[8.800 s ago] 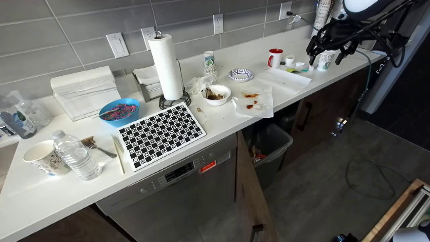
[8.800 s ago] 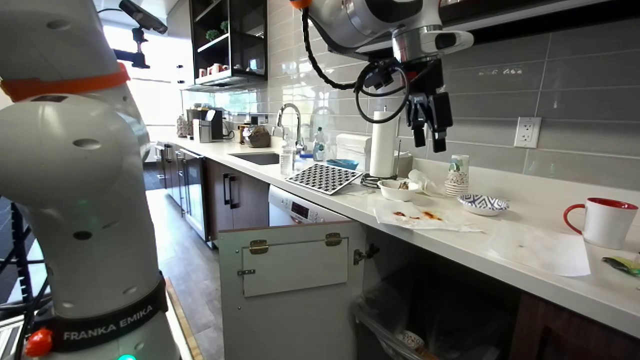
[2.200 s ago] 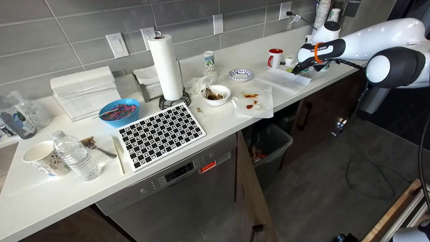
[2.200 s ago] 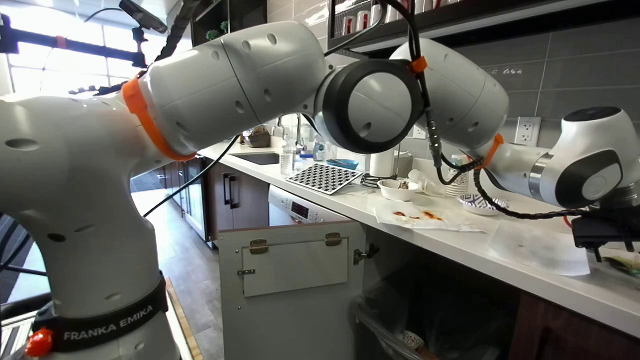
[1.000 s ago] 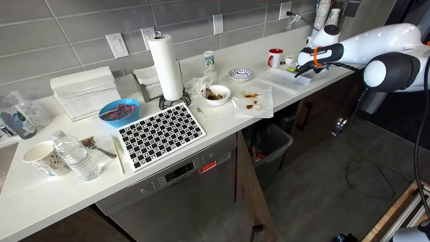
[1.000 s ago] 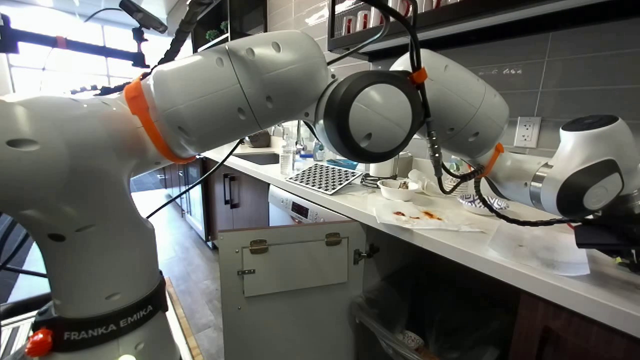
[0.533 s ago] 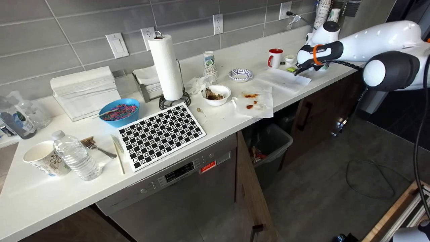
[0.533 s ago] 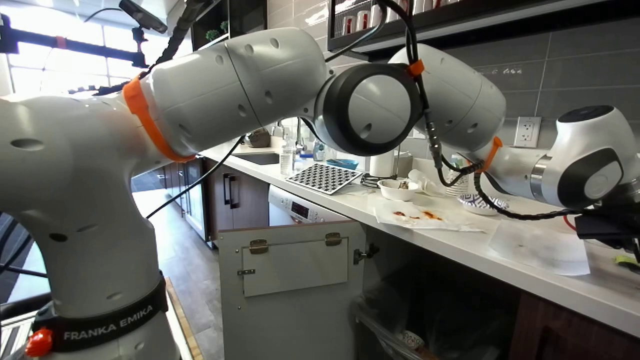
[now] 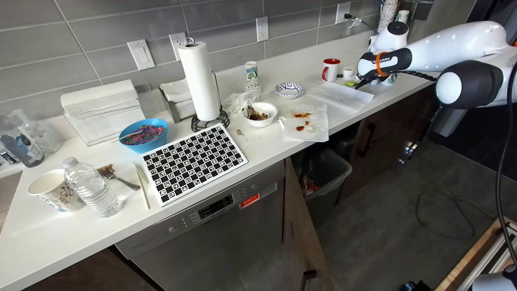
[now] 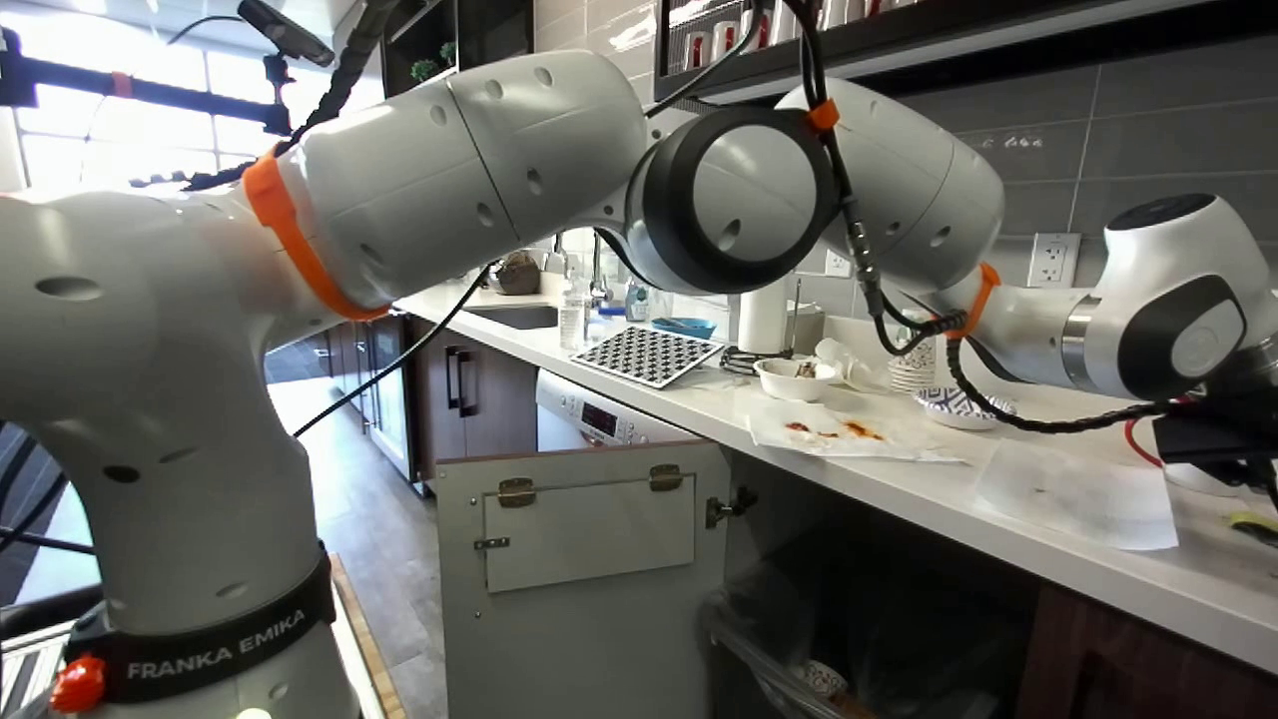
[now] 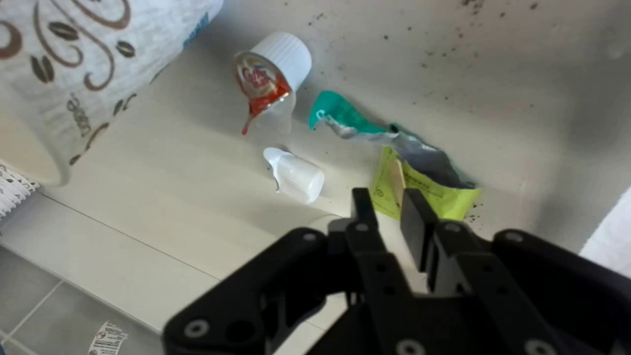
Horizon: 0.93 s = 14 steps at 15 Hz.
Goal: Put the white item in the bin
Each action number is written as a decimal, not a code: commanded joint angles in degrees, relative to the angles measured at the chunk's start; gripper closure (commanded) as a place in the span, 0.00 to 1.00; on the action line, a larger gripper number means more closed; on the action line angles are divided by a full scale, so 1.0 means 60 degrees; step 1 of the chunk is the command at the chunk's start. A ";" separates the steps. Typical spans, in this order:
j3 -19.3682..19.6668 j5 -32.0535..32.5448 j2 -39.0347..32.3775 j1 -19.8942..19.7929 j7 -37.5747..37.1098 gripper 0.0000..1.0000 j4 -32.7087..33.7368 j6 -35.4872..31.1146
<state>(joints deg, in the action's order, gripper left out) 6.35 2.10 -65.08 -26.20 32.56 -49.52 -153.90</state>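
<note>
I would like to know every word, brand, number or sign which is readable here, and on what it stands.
"FRANKA EMIKA": black band around the robot's base; probably also, blurred, on the arm.
"DIRTY": red label on the dishwasher.
"Coffee": creamer lid; its lower word is blurred.
Too small or blurred to read: dishwasher display, soap bottle, green packet, paper cup, cord tag.

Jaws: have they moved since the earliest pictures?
Yes: in an exterior view, the jaws have gone from left of the wall outlet to right of it and lower.
</note>
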 commanded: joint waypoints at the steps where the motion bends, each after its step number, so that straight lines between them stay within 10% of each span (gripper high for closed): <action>1: 0.0100 0.0031 0.0029 0.0084 -0.0152 0.97 -0.0066 0.0105; 2: 0.0099 0.0028 -0.0027 0.0082 -0.0154 0.69 0.0005 0.0126; 5: -0.0001 -0.0034 -0.0245 0.0027 -0.0098 0.63 0.0254 0.0204; 12: -0.0247 -0.0097 -0.0633 -0.0038 0.0015 0.09 0.0589 0.0258; 14: -0.0495 0.0135 -0.0792 -0.0168 -0.0046 0.48 0.0825 0.0359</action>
<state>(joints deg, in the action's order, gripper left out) 4.97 2.05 -67.10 -26.27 32.56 -48.84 -153.79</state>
